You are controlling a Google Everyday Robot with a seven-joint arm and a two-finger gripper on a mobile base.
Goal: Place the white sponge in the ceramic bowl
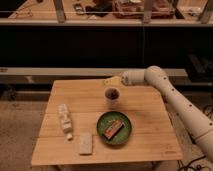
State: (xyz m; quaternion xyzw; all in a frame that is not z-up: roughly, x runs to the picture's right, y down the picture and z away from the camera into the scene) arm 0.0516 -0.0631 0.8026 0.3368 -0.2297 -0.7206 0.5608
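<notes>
The white sponge (86, 143) lies flat on the wooden table (145, 145) near its front edge, just left of the ceramic bowl. The ceramic bowl (114, 128) is a dark-green shallow dish at the front middle, with a small orange-brown packet inside it. My gripper (113, 80) is at the end of the white arm (170, 95), which reaches in from the right. It hovers over the far edge of the table, behind the white cup and well away from the sponge and the bowl. It holds nothing that I can see.
A small white cup with a dark inside (112, 95) stands between the gripper and the bowl. A lumpy white bottle-like object (64, 119) lies at the left. A dark shelf and railing run behind the table.
</notes>
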